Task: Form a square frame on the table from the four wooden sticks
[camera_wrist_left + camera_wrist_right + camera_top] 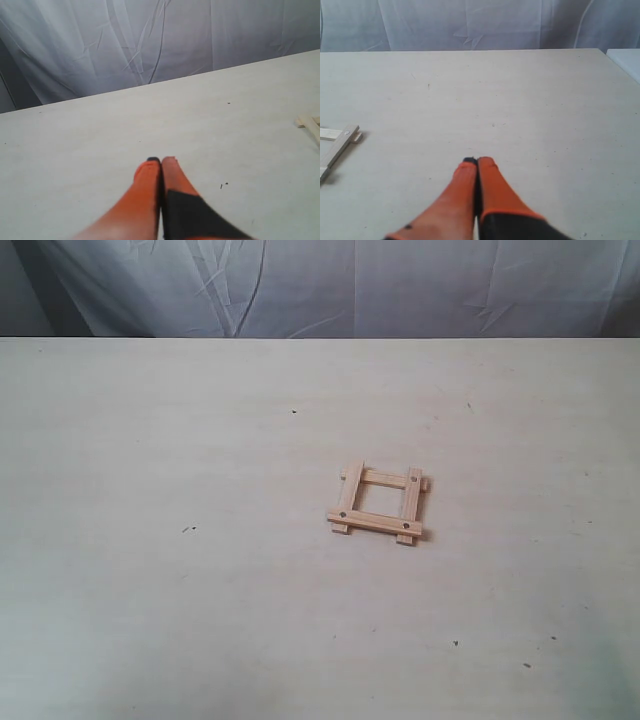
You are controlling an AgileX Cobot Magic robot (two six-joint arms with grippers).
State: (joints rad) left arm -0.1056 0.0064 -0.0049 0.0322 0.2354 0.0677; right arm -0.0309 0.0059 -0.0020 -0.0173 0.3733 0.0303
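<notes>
Four pale wooden sticks lie overlapped as a small square frame (377, 503) on the table (200, 490), right of centre, with dark dots at the corners and ends sticking out. One corner of the frame shows in the left wrist view (311, 125) and in the right wrist view (338, 144). My left gripper (160, 160) is shut, orange fingers pressed together with nothing between them, well away from the frame. My right gripper (477, 160) is likewise shut and empty, off to the side of the frame. Neither gripper appears in the exterior view.
A wrinkled pale curtain (330, 285) hangs behind the table's far edge. A few dark specks (189, 530) dot the tabletop. In the right wrist view a white surface (626, 61) adjoins the table's far corner.
</notes>
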